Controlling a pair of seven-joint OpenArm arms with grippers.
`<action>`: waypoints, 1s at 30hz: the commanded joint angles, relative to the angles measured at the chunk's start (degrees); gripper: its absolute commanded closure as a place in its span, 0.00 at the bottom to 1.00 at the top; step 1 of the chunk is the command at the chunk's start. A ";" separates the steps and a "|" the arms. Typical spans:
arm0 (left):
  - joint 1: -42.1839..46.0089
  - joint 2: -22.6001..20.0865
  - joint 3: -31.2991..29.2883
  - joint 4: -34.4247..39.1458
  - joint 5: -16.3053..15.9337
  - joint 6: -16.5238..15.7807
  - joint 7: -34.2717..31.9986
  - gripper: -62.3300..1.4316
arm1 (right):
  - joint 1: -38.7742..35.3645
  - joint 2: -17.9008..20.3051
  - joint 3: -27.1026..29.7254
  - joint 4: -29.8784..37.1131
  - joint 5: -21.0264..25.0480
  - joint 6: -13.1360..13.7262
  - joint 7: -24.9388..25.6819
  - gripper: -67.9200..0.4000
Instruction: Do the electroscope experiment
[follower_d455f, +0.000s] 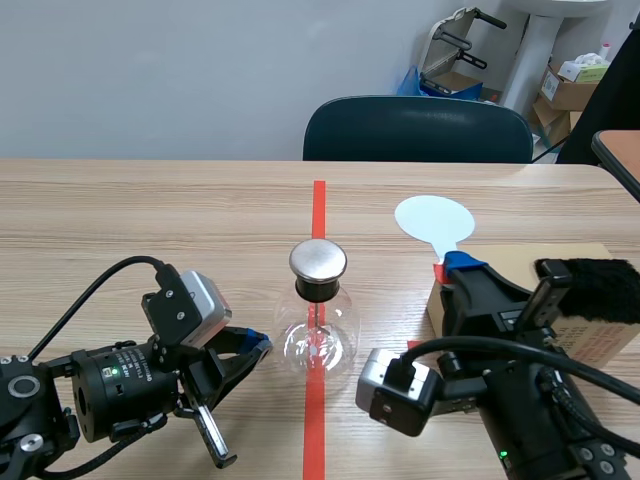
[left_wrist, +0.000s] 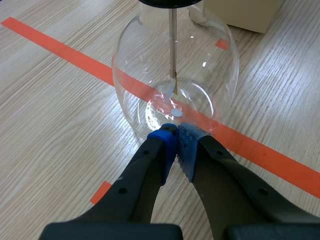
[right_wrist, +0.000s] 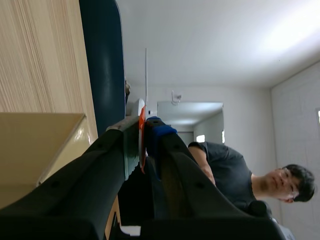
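The electroscope, a round clear glass flask (follower_d455f: 318, 338) with a flat metal cap (follower_d455f: 318, 260), stands on the red tape line at mid-table. Inside it a thin rod (left_wrist: 172, 45) hangs down to small foil leaves. My left gripper (follower_d455f: 255, 348) lies low to the flask's left, shut on nothing; its blue pads (left_wrist: 167, 142) meet right at the foot of the flask (left_wrist: 175, 70). My right gripper (follower_d455f: 462, 265) is shut on the orange handle (right_wrist: 142, 135) of a pale round paddle (follower_d455f: 434, 220), held flat to the right of the flask and seen edge-on in the right wrist view.
A cardboard box (follower_d455f: 590, 335) with a black furry cloth (follower_d455f: 600, 285) on it sits at the right, close behind my right arm. A dark chair (follower_d455f: 418, 130) stands across the table. A person (right_wrist: 240, 175) shows in the right wrist view.
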 joint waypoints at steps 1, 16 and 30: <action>-0.31 0.46 0.04 0.74 -0.35 0.09 -0.59 0.95 | 0.66 0.63 0.33 0.94 0.02 -0.63 -1.86 0.97; -0.31 0.46 0.04 0.74 -0.35 0.09 -0.59 0.95 | 0.66 0.63 0.33 0.94 0.02 -0.63 -10.73 0.97; -0.31 0.46 0.04 0.74 -0.35 0.09 -0.59 0.95 | 0.66 0.63 0.33 0.94 0.02 -0.63 4.44 0.97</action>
